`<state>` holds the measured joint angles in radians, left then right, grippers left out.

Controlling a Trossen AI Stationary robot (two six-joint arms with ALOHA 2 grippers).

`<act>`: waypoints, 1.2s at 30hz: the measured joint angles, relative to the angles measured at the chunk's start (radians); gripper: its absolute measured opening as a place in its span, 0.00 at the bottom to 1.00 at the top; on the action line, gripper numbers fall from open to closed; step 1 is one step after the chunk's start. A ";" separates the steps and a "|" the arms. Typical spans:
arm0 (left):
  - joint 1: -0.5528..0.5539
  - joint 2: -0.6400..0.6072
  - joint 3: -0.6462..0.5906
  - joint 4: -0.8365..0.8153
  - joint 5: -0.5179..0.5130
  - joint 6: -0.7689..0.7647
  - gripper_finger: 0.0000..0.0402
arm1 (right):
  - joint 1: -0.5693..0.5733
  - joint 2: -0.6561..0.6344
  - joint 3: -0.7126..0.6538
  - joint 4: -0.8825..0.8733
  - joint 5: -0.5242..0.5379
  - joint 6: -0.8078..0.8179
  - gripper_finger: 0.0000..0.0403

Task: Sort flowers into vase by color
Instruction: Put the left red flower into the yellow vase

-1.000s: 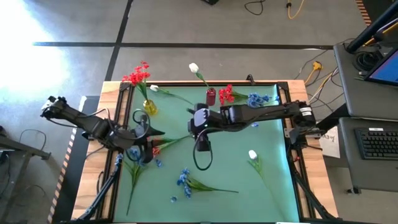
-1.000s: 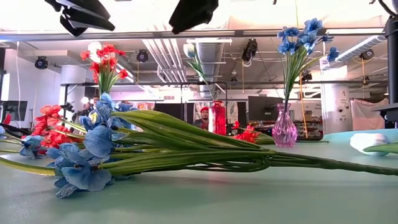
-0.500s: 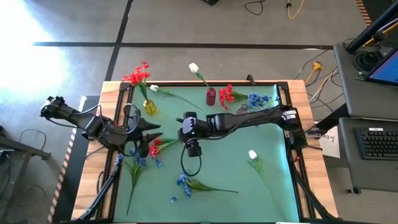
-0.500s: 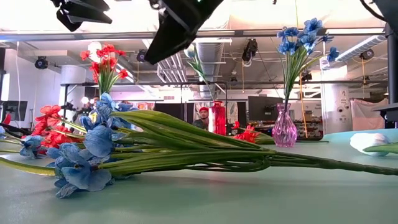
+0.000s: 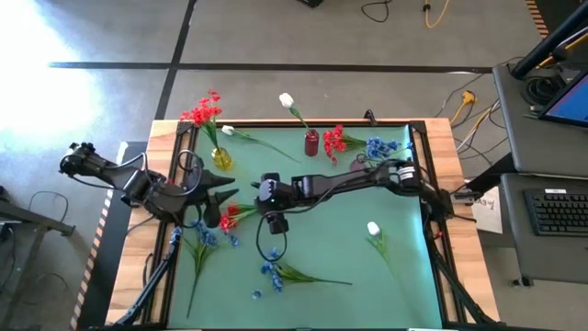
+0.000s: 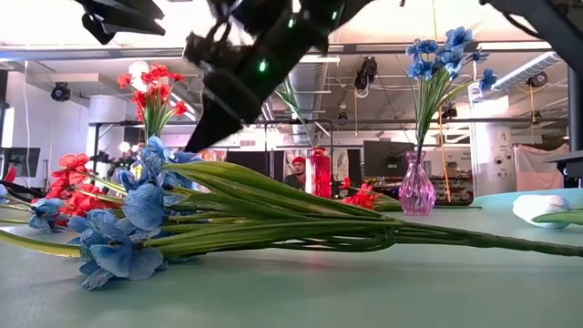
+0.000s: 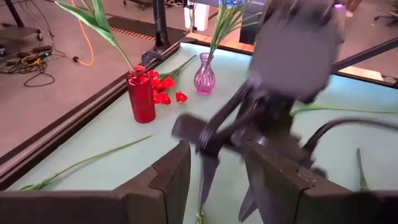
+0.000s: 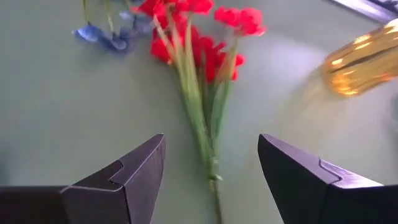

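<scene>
The right gripper [image 5: 258, 191] has swung left across the tabletop [image 5: 367, 276], fingers apart over a loose red flower [image 8: 199, 56]. The left gripper [image 5: 223, 195] waits half-open. The yellow vase [image 5: 220, 157] holds red, the red vase [image 5: 311, 142] white, the pink vase [image 6: 417, 189] blue.

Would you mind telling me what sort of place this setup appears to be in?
Probably a robotics lab or workshop. A bare concrete floor with loose cables surrounds the table, a desk holds a keyboard, and exposed ceiling ducts run across the open room behind.
</scene>
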<state>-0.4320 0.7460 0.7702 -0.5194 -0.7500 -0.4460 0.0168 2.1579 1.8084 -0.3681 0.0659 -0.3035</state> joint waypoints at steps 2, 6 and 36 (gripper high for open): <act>0.000 -0.009 0.002 0.002 0.000 0.000 0.35 | -0.013 0.025 0.000 0.006 -0.032 0.026 0.62; 0.000 -0.023 0.002 -0.001 0.000 0.008 0.35 | -0.033 0.072 0.000 0.006 -0.064 0.050 0.62; 0.000 -0.025 0.002 0.012 -0.003 0.049 0.35 | -0.072 0.149 0.002 0.075 -0.198 0.101 0.04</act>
<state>-0.4320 0.7208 0.7719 -0.5078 -0.7532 -0.3970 -0.0551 2.3074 1.8107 -0.2931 -0.1322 -0.2029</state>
